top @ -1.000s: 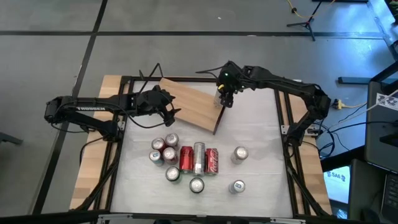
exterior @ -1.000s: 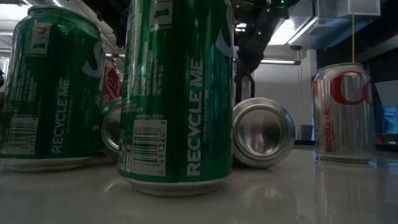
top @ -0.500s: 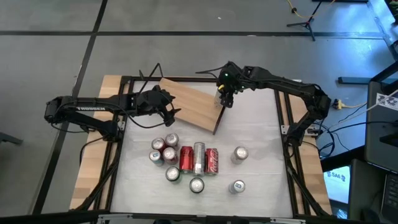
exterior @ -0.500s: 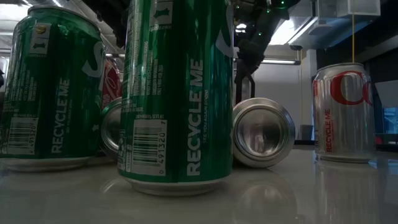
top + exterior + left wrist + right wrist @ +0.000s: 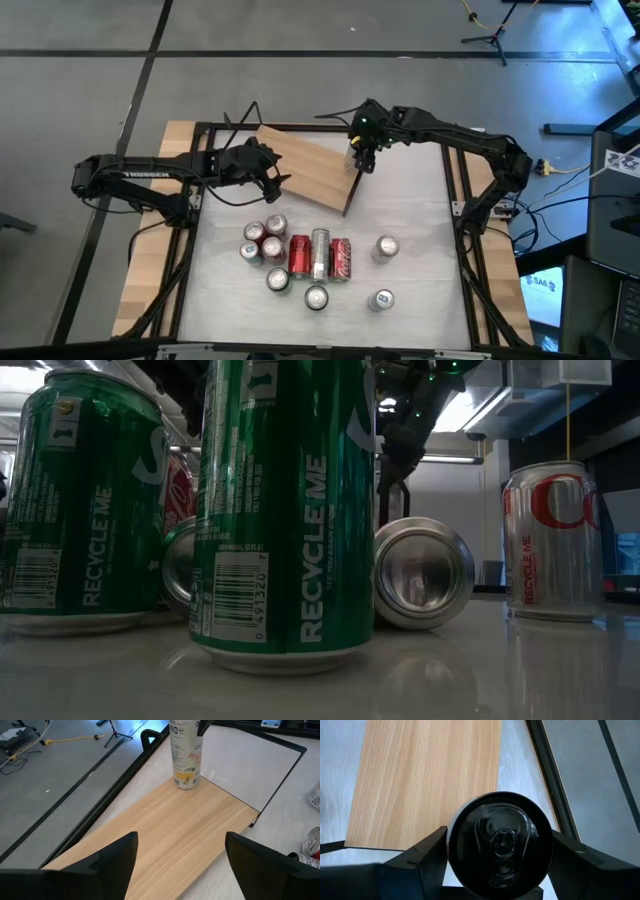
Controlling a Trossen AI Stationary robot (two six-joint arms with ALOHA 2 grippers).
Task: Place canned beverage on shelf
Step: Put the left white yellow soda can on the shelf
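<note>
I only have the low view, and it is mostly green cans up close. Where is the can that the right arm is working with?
Observer: The white can stands upright on the shelf, near one far corner.
Operator: Is the right claw holding it?
Observer: Yes. The right claw is above it, with a finger against each side.
Operator: And the left claw?
Observer: The left claw is open and empty, at the opposite end of the shelf.
</note>
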